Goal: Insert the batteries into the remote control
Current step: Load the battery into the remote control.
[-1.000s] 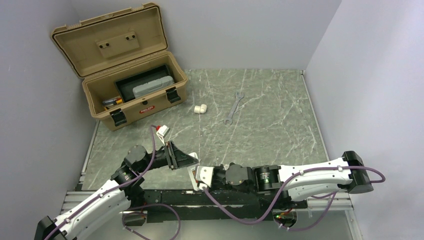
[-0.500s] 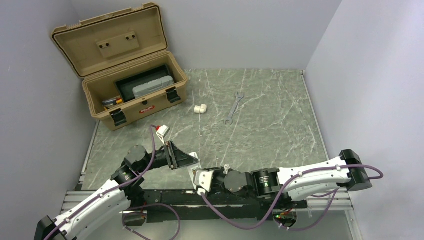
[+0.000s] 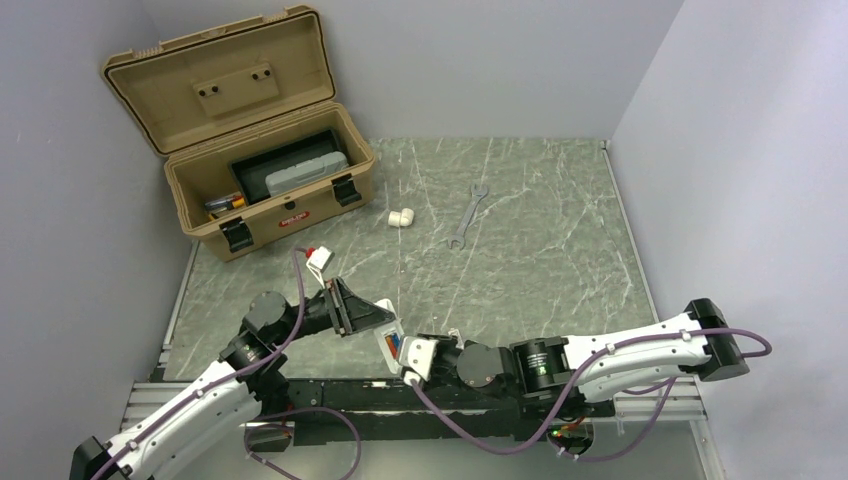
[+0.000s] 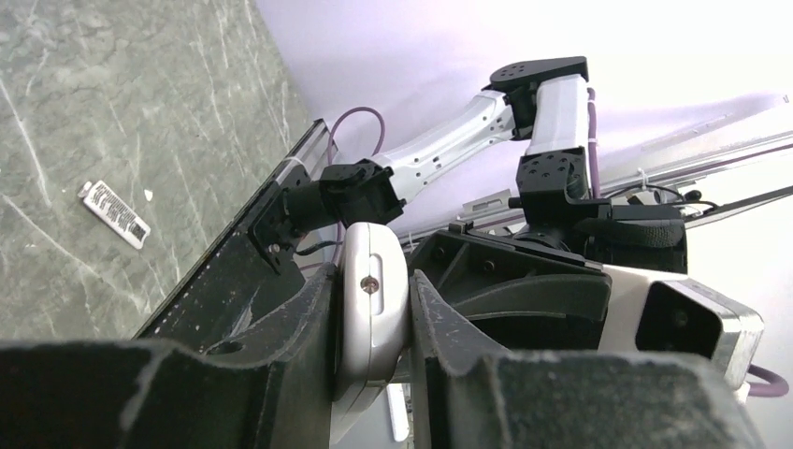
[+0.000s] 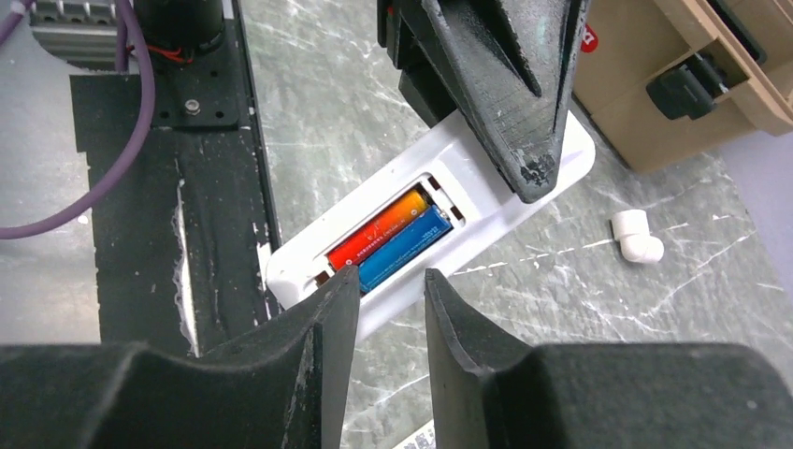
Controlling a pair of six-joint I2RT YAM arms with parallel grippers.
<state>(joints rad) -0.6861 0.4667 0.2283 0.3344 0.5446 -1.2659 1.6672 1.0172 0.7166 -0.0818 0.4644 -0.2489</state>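
**Supervisor:** Where does the remote stand, and what has altered?

**Inspector:** The remote point(image 5: 482, 180) sits at the near edge between the two arms, recess side up, and appears lifted clear of the table point(image 4: 56, 131). The batteries point(image 5: 393, 236) lie side by side in the recess, one orange, one blue; both look level with its rim. A second ago, in the overhead view, the right gripper point(image 5: 391, 274) sat over that recess and hid it; it has since drawn back toward its own arm, and both cells now show. The left arm has kept the remote nearly where it was.

**Supervisor:** State of the grippers?

**Inspector:** The left gripper point(image 4: 371, 277) is clamped on the remote's far end, a finger pressed to each side. The right one is parted by a narrow gap and holds nothing; it hovers just above the near end of the recess, and does not seem to touch the cells.

**Supervisor:** Meaning for the job?

**Inspector:** In my judgement the loading itself is done or nearly so; the recess remains uncovered. A small white strip point(image 4: 114, 213) with dark print lies on the table; it may be the cover, but I cannot confirm that. Farther off are a pipe elbow point(image 5: 639, 236), a wrench point(image 3: 466, 215) and an open toolbox point(image 3: 270, 195); none is involved.
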